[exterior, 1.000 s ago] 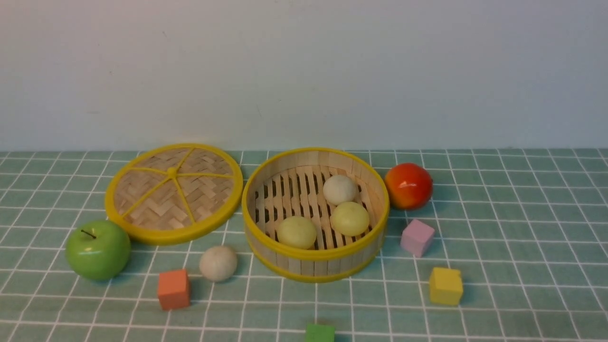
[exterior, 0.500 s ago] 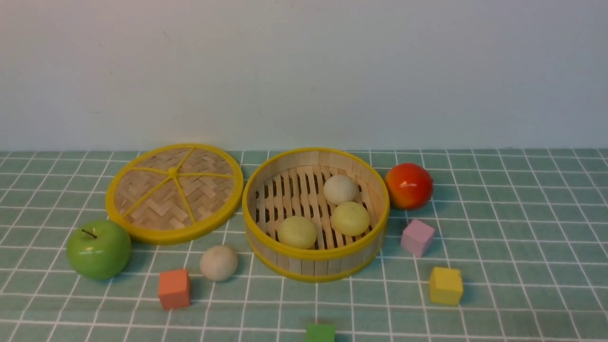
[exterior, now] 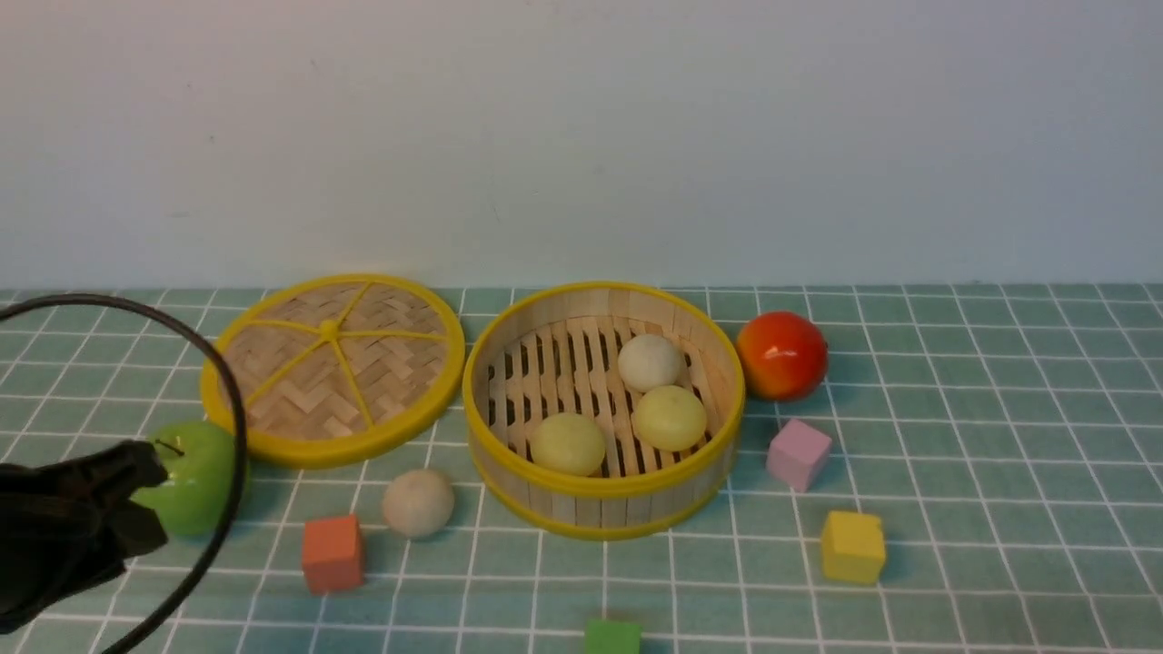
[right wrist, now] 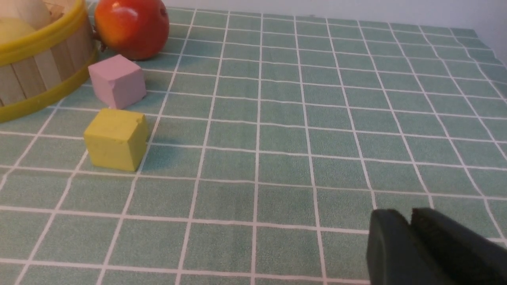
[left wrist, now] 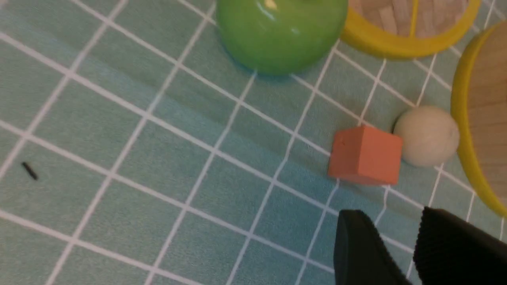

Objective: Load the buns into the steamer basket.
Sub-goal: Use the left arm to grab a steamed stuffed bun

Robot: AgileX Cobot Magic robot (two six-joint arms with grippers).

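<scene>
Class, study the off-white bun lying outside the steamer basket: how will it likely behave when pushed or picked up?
The off-white bun is round and smooth, so a nudge would probably roll it, perhaps against the orange cube or steamer basket beside it. Its curved sides may slip from an off-centre pinch. It looks small, so probably light.

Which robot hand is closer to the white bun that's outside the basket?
Left. The left gripper hangs to the left of the bun, on the green apple's side. The right gripper is beyond the steamer basket, on the yellow cube's side.
</scene>
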